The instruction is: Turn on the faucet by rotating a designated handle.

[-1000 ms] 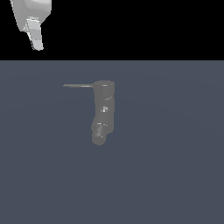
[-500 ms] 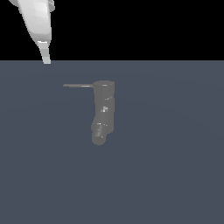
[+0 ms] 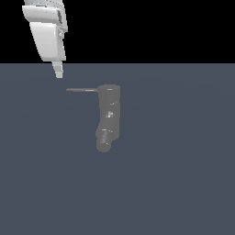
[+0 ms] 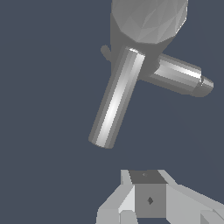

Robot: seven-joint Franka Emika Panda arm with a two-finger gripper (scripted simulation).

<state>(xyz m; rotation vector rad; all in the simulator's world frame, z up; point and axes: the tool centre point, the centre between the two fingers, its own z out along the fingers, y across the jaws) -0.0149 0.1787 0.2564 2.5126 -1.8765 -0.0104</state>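
The faucet (image 3: 109,114) is a dull-grey upright cylinder with a bent spout end low on it, standing on the dark blue-grey floor. Its handle (image 3: 82,90) is a thin dark rod that sticks out from the faucet's top toward the exterior view's left. My gripper (image 3: 58,72) hangs just above the handle's free end, a little to its left, and does not touch it. Its fingers look pressed together and hold nothing. In the wrist view the handle (image 4: 116,98), the faucet top (image 4: 148,17) and the spout (image 4: 179,76) lie ahead of my gripper (image 4: 146,177).
The flat blue-grey floor (image 3: 183,183) spreads all around the faucet. Above its far edge there is only black background.
My gripper has come down and toward the exterior view's right, from the upper left corner to just above the handle's free end. The faucet and handle have not moved.
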